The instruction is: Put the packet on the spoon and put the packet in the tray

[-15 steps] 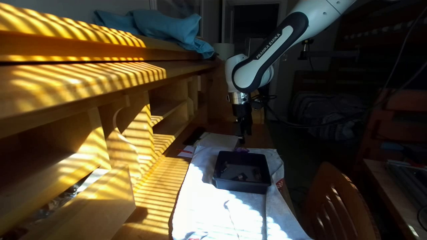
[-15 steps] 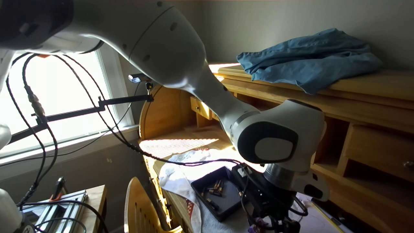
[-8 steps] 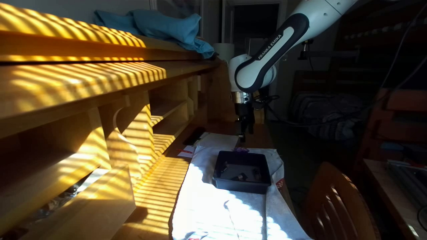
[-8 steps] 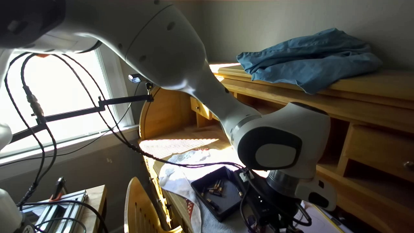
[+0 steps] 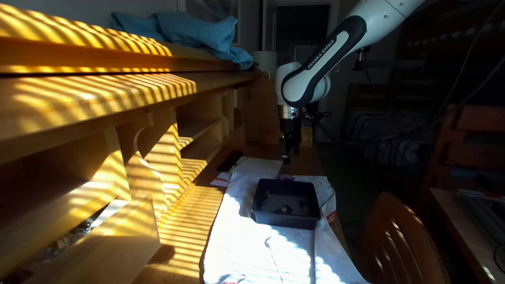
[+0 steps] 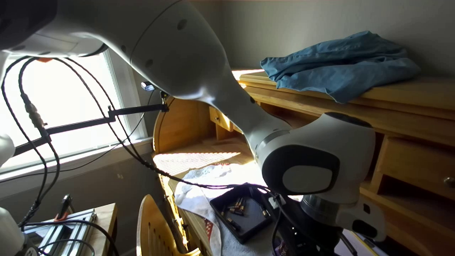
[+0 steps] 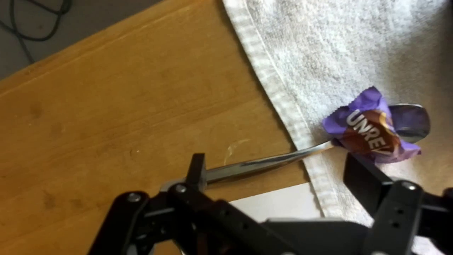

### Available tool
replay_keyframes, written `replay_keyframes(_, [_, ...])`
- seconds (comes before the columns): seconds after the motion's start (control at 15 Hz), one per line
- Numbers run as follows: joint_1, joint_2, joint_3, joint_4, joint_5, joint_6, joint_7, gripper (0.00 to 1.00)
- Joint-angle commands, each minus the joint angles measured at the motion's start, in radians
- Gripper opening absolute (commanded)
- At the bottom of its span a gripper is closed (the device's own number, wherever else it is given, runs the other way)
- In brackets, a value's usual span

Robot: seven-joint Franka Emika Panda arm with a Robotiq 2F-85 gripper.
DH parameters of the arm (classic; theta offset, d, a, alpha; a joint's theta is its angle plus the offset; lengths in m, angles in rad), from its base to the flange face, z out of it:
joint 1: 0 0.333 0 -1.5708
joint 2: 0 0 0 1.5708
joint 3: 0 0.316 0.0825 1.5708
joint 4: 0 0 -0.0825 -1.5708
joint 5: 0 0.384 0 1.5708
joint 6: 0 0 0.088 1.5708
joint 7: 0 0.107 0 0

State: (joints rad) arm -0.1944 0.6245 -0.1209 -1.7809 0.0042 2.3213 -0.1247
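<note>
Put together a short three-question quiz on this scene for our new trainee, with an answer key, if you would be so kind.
1. True or false: the gripper is open.

2. Fill the gap: in the wrist view, the purple packet lies across the (blank).

3. Multiple choice: in an exterior view, where are the small black-and-gold pieces?
A: inside the dark tray
B: on the blue cloth
C: on the wooden chair

Key:
1. True; its jaws stand apart.
2. The spoon.
3. A.
</note>
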Motion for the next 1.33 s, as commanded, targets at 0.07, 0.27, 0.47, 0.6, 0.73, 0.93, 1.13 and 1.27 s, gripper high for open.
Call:
replay_keyframes(0.07, [-0.034, -0.01, 0.023, -0.007, 0.117, -0.031, 0.09, 1.0])
replay_keyframes(0.27, [-0.025, 0.001, 0.012, 0.002, 0.105, -0.022, 0.077, 1.0])
replay_keyframes(0.47, [-0.034, -0.012, 0.018, -0.005, 0.115, -0.014, 0.071, 1.0])
replay_keyframes(0.6, [-0.037, 0.002, 0.016, 0.029, 0.14, -0.054, 0.115, 1.0])
replay_keyframes(0.73, [-0.016, 0.024, -0.003, 0.054, 0.127, -0.074, 0.189, 1.0])
replay_keyframes(0.93, [-0.005, 0.042, -0.01, 0.079, 0.138, -0.11, 0.287, 1.0])
replay_keyframes(1.13, [0.017, 0.067, -0.032, 0.098, 0.13, -0.119, 0.413, 1.0])
replay_keyframes(1.27, [0.029, 0.086, -0.049, 0.107, 0.13, -0.108, 0.488, 1.0])
